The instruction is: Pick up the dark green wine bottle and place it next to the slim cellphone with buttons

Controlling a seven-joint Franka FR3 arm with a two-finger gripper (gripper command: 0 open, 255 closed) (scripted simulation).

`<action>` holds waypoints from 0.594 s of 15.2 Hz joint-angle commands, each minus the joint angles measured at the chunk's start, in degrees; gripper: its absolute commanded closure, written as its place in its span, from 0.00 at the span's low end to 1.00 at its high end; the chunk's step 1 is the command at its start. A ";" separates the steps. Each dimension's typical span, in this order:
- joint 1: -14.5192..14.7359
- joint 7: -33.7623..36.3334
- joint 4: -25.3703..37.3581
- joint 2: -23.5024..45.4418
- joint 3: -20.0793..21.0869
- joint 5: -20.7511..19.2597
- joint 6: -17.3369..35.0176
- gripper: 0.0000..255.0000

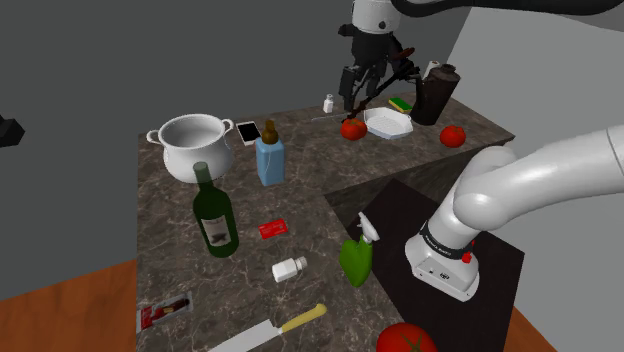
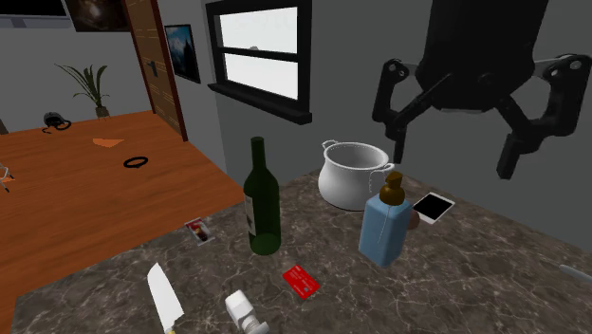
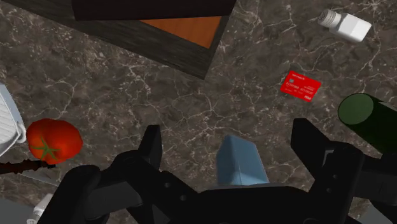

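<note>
Shoulder view, nearest first: a knife point(image 1: 270, 332) is lying at the lower middle of the frame. A small white bottle point(image 1: 289, 268) is lying on its side just above it, and a red card point(image 1: 272, 228) is lying flat above that. The dark green wine bottle point(image 1: 213, 215) is standing upright left of centre, apart from the card, its pale label facing the camera. By its look it is likely glass: stiff, smooth, fairly heavy, breakable and, being tall, apt to topple. The broad body around the label is offering the steadiest hold, the thin neck a weaker one. Its contents are not showing through the dark wall. Farther up, a blue bottle point(image 1: 270, 155) is standing upright. Beyond it the white pot point(image 1: 192, 145) is sitting at upper left, looking empty inside. The slim cellphone point(image 1: 247, 132) is lying flat just beside the pot, on its right. Farthest, the gripper point(image 1: 358, 90) is hanging high at upper centre, well apart from the wine bottle and near a white dish point(image 1: 388, 123) that is looking empty. In the wrist view its fingers point(image 3: 153, 149) are standing apart, clasping nothing.
</note>
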 commanded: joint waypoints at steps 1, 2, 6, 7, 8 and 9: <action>0.57 2.66 1.46 3.08 2.14 1.51 1.37 0.00; 0.81 3.87 2.21 4.54 3.12 2.13 1.97 0.00; 1.65 8.68 5.88 10.81 6.94 4.05 4.25 0.00; 1.83 9.89 6.95 12.48 7.87 4.38 4.78 0.00; 2.00 11.11 8.09 14.20 8.79 4.64 5.30 0.00; 2.16 12.33 9.29 15.95 9.71 4.84 5.79 0.00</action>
